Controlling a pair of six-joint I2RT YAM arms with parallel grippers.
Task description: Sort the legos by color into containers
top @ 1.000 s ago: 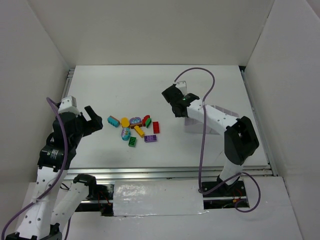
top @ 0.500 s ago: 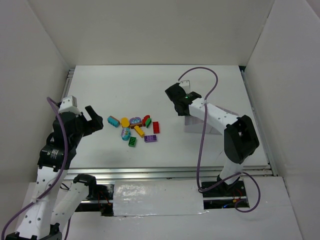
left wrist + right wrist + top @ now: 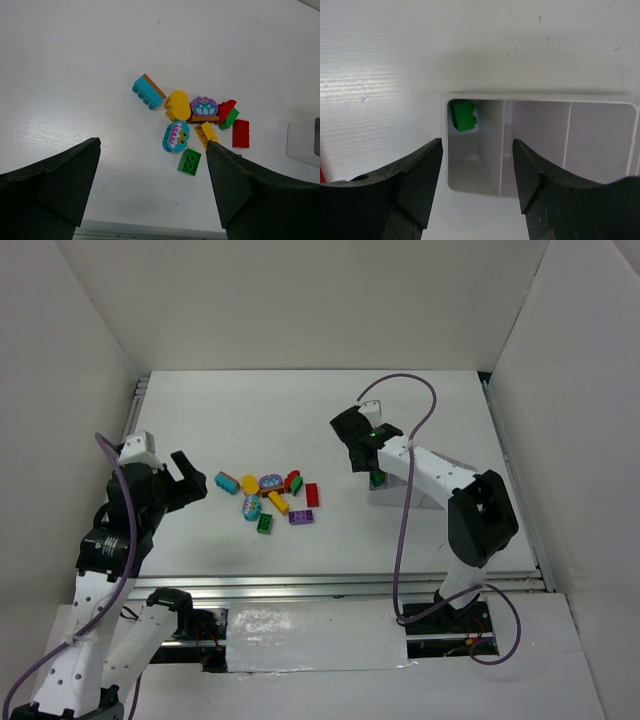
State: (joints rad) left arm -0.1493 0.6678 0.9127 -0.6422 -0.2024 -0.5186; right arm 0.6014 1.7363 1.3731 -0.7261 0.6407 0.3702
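Green lego [image 3: 464, 116] sits in end compartment of tray [image 3: 501, 150].

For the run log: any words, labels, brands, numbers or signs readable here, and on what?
None readable in any view. The purple rounded plastic brick bears only a printed lotus picture, the teal rounded plastic brick a pink flower picture; the white plastic divided tray shows no marking.

Robotics lab test cell, plain white board walls [image 3: 90, 320] boxing in a flat white tabletop [image 3: 260, 410], silver aluminium frame rail [image 3: 300, 585] along the near edge, two white-and-black robot arms [image 3: 472, 525] mounted there, purple cables [image 3: 403, 540] looping from them.
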